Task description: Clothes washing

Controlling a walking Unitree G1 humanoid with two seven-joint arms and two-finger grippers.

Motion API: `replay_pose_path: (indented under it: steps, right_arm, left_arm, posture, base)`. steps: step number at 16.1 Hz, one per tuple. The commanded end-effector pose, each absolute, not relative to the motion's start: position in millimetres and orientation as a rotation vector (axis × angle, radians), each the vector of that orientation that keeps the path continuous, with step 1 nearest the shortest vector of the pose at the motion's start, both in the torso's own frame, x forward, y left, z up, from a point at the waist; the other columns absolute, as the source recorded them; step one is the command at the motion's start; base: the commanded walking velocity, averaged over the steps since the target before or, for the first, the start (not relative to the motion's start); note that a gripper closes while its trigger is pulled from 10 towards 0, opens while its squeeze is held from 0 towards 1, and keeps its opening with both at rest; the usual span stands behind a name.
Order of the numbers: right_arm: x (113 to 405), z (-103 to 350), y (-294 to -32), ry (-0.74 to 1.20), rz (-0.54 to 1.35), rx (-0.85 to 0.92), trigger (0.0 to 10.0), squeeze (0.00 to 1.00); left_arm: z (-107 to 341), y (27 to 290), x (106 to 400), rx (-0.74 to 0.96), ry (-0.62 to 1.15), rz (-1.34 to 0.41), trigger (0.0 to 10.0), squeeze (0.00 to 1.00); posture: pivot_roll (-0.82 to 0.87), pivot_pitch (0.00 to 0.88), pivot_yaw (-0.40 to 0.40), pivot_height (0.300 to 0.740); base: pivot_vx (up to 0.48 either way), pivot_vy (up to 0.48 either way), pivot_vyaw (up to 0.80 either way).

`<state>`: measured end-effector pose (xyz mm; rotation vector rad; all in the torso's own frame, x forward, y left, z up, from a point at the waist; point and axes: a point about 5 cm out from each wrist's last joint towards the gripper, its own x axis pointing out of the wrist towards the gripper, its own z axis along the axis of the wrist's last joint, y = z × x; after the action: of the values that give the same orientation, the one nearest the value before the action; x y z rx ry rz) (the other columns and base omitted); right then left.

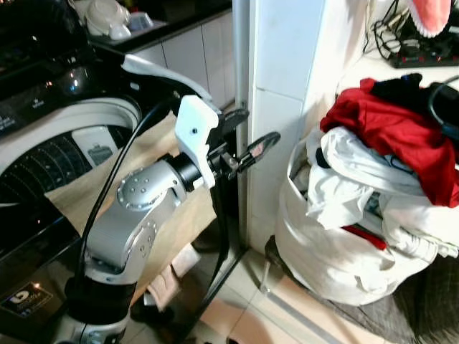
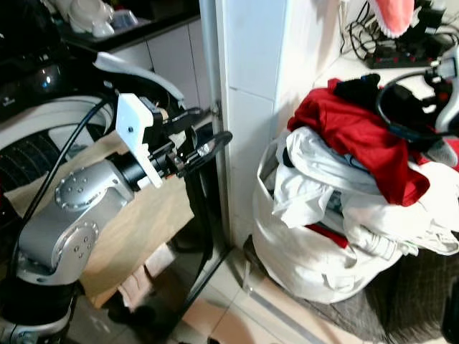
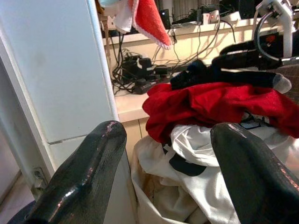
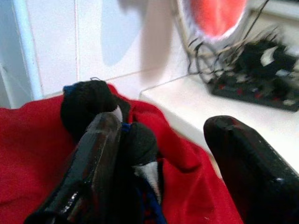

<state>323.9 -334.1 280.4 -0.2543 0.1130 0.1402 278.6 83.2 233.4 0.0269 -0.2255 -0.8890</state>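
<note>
A white laundry bag (image 1: pixel 337 258) stands on a dark, cloth-covered seat, heaped with white clothes (image 1: pixel 344 172), a red garment (image 1: pixel 394 129) and black socks (image 1: pixel 401 86) on top. The washing machine (image 1: pixel 64 118) sits at the left with its dark drum showing. My left gripper (image 1: pixel 249 132) is raised beside the white pillar, left of the bag, open and holding nothing. In the right wrist view my right gripper (image 4: pixel 163 163) hovers open just over the red garment (image 4: pixel 32 154), one finger (image 4: pixel 93 168) against a black sock (image 4: pixel 88 102).
A white pillar (image 1: pixel 280 72) stands between the machine and the bag. A beige sheet (image 1: pixel 143 165) drapes over the machine's front. Power strips and tangled cables (image 1: pixel 423 50) lie on the ledge behind the bag. A dark seat is under the bag.
</note>
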Motion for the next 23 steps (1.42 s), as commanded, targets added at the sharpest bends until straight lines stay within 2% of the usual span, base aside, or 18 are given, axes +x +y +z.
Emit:
replay_pose_path:
  steps: [1,4,8,12,13,14,19,22,23]
  right_arm:
    - [332,281,-328,0.125,0.2,-0.229,10.0,0.0]
    - [345,275,-318,0.195,0.335,-0.235,10.0,0.0]
    - [350,276,-313,0.222,0.413,-0.262,10.0,0.0]
    - [353,267,-326,0.343,0.318,-0.227,10.0,0.0]
    - [353,265,-327,0.36,0.317,-0.226,2.9,0.0]
    - [353,265,-326,0.364,0.332,-0.229,0.0,0.0]
    - [352,266,-329,0.369,0.351,-0.226,0.0,0.0]
    - [352,268,-329,0.356,0.361,-0.219,0.0,0.0]
    - [352,268,-329,0.356,0.36,-0.219,0.0,0.0]
  left_arm:
    - [234,83,281,0.042,-0.223,-0.897,10.0,0.0]
    - [233,83,277,0.05,-0.217,-0.919,10.0,0.0]
    - [231,85,273,0.054,-0.209,-0.924,10.0,0.0]
    - [229,86,272,0.056,-0.206,-0.92,10.0,0.0]
    - [229,86,271,0.057,-0.205,-0.925,10.0,0.0]
    - [229,86,271,0.057,-0.205,-0.927,10.0,0.0]
    - [227,83,267,0.041,-0.189,-0.979,10.0,0.0]
    - [229,77,250,-0.022,-0.184,-1.149,10.0,0.0]
    - [229,77,248,-0.023,-0.182,-1.159,10.0,0.0]
  posture:
    - [-0.11,0.0,0.106,0.74]
    - [-0.09,0.0,0.092,0.74]
    - [-0.08,0.0,0.074,0.74]
    - [-0.07,0.0,0.063,0.74]
    - [-0.07,0.0,0.066,0.74]
    - [-0.07,0.0,0.066,0.74]
    - [-0.08,0.0,0.069,0.74]
    - [-0.08,0.0,0.069,0.74]
    - [-0.08,0.0,0.069,0.74]
  base:
    - [0.0,0.0,0.0]
    - [0.0,0.0,0.0]
    - [0.0,0.0,0.0]
    - [0.0,0.0,0.0]
    - [0.0,0.0,0.0]
    - [0.0,0.0,0.0]
    - [0.0,0.0,0.0]
    - [0.0,0.0,0.0]
    - [0.0,0.0,0.0]
